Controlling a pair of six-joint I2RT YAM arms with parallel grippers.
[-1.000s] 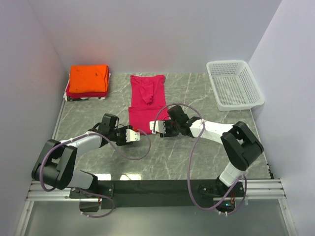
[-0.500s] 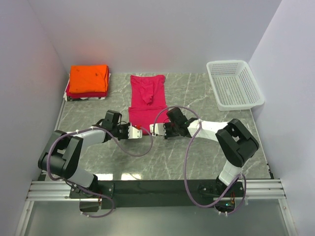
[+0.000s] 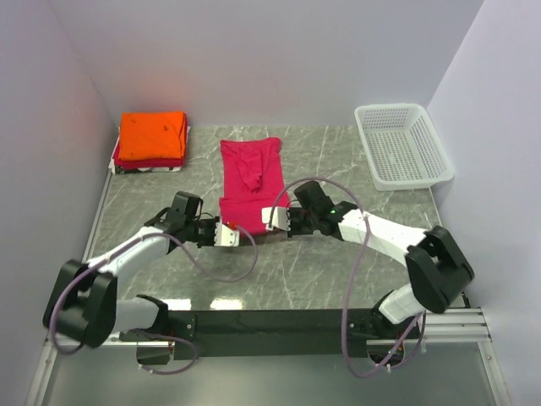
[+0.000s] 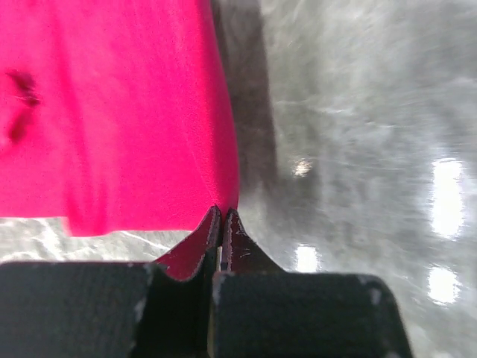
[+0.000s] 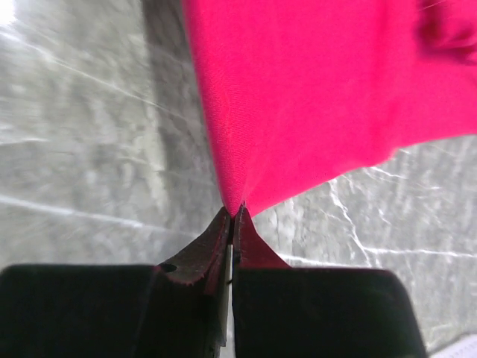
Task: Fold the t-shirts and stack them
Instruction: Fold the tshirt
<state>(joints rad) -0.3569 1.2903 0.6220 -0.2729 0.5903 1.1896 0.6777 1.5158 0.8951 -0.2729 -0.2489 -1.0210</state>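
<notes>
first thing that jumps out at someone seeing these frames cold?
The crimson-pink t-shirt lying mid-table, with the left end effector and the right end effector each shut on one of its near corners. Next, the orange-topped stack of folded shirts in the far left corner and the white mesh basket at the far right.

Bare table (image 3: 338, 271) lies open between the arms and the near edge, and on both sides of the crimson-pink t-shirt (image 3: 251, 173): a lane between it and the orange-topped stack (image 3: 152, 139) at far left, a wider one before the white mesh basket (image 3: 401, 148) at far right. The left arm (image 3: 135, 247) and right arm (image 3: 385, 237) slant inward across the middle, with the left gripper (image 3: 228, 230) and right gripper (image 3: 272, 222) pinched close together on the shirt's near corners, and walls (image 3: 254, 59) close off left, back and right
</notes>
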